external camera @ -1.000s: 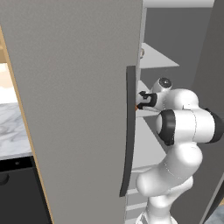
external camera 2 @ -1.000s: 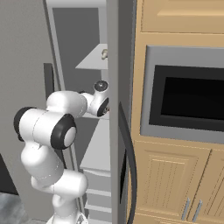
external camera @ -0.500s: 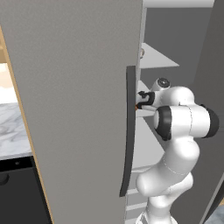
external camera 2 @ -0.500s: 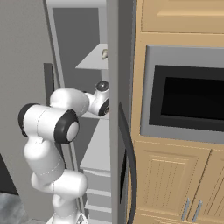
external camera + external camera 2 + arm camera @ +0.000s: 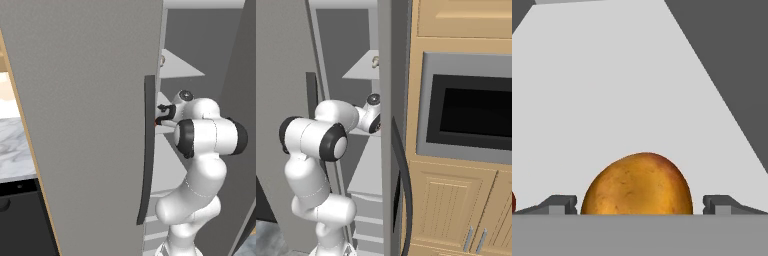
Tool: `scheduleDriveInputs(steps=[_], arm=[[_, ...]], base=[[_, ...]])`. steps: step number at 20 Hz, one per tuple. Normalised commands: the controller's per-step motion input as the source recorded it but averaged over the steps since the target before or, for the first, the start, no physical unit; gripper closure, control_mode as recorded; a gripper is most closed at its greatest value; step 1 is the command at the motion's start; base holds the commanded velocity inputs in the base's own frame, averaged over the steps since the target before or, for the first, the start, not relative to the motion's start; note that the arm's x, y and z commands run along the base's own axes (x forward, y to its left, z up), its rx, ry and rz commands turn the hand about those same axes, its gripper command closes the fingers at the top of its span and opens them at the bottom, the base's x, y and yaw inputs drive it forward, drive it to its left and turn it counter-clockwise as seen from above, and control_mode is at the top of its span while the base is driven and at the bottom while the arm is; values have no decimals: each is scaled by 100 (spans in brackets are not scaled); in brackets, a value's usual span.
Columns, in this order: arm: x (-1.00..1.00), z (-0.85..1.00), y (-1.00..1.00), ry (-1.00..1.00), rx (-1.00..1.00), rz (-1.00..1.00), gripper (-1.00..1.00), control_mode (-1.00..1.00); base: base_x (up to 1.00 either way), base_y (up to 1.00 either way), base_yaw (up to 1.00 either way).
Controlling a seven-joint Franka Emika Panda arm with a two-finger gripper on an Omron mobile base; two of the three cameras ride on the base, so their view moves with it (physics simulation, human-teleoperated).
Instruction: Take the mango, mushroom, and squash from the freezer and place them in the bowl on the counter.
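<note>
The freezer's grey door stands open with its dark handle in front of my hand. My gripper reaches onto a middle shelf. In the hand view my gripper is open, one fingertip on each side of the golden-orange mango with a reddish blush, which lies on the pale shelf. The tiny tan mushroom sits on the shelf above. A red sliver shows at the left edge; I cannot tell what it is. The squash and the bowl are out of view.
The marble counter lies left of the freezer door, over a black appliance. Right of the freezer are a built-in oven and light wood cabinets. The freezer's other door edge hides my hand in the right base view.
My elbow has swung slightly up and to the right while the hand stays at the same shelf. The jaws remain wide open.
</note>
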Motion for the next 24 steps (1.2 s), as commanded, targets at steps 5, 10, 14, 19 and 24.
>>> scheduleDriveInputs(steps=[5, 10, 14, 19, 24], arm=[[0, -2, 0, 0, 0, 0, -100, -100], [0, -1, 0, 0, 0, 0, -100, -100], [0, 0, 0, 0, 0, 0, 100, -100], [0, 0, 0, 0, 0, 0, 100, -100], [-14, 0, 1, 0, 0, 0, 100, -100]], base=[[0, 0, 0], [0, 0, 0], [0, 0, 0], [0, 0, 0], [0, 0, 0]])
